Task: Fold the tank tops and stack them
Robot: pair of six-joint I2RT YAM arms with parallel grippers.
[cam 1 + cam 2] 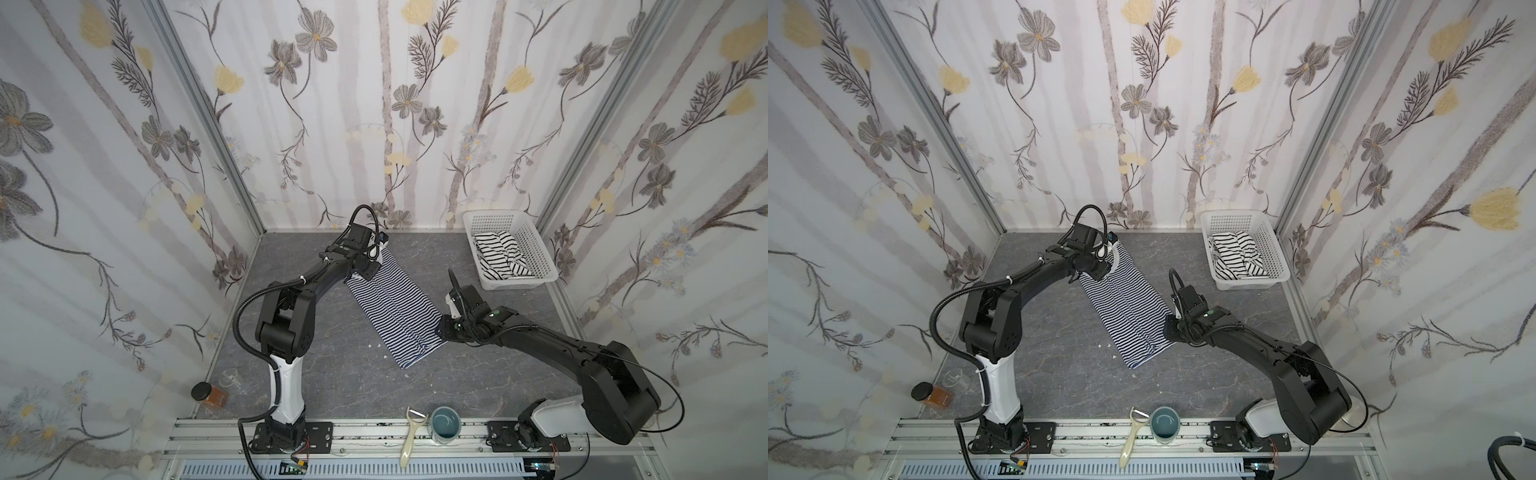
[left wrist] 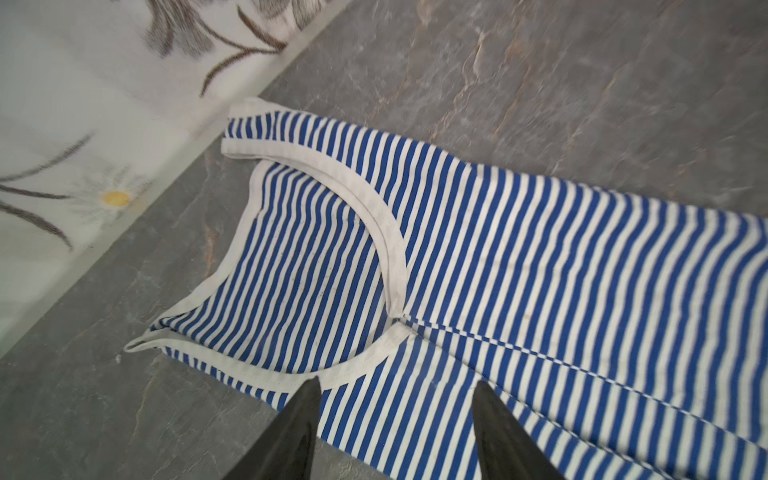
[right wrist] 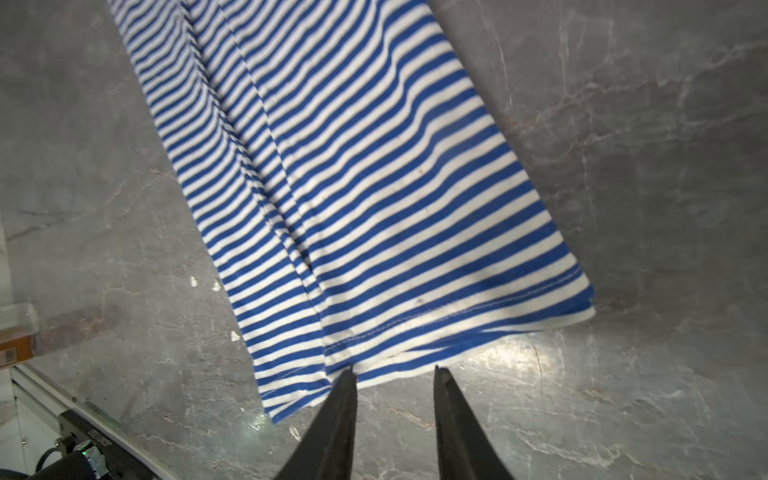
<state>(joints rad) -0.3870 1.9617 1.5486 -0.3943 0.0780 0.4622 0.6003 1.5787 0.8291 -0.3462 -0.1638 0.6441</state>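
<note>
Lost the strap end of the navy-striped tank top [image 1: 392, 307] beneath the left arm [image 1: 320, 274] in both top views. Cropped the left claw [image 2: 395, 381] and right claw [image 3: 395, 368] at wrist-view edges. Half buried the black-striped tank top [image 1: 498, 257] in the basket [image 1: 536, 249].

No text can be read in full. Two marks show, neither legible:

1. Black part [image 3: 97, 441], right wrist view, beside the rail [image 1: 374, 432] at the table's [image 1: 332, 382] 6 o'clock edge. It carries one line of white capital lettering, inverted to the camera and too blurred to spell out.
2. Jar [image 1: 209, 395], at 7 o'clock on the table in both top views. It has an orange label [image 3: 12, 353]. The right wrist view shows a small dark code patch on it — too small to decode.
</note>
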